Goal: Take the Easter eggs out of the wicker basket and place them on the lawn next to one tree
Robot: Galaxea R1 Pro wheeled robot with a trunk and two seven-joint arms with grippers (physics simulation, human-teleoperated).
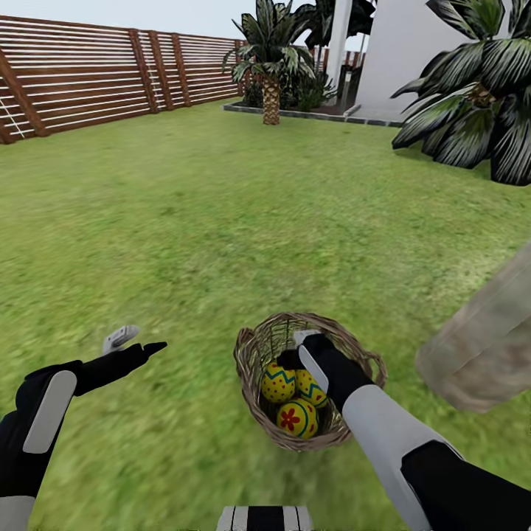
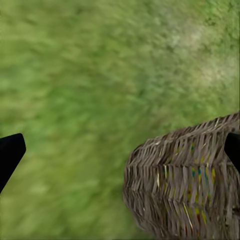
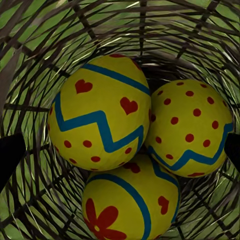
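The wicker basket sits on the lawn just in front of me, holding three Easter eggs: one with dots, one half hidden by my arm, one with a red flower. My right gripper reaches down inside the basket, open, just above the eggs. In the right wrist view the hearts egg, dotted egg and flower egg lie between its spread fingertips. My left gripper hovers open over grass left of the basket. A leaning grey-brown tree trunk rises close on the right.
A brown slatted fence runs along the far left. A scaly-trunked palm stands by the white house, and another palm at the far right. Open grass stretches ahead and to the left.
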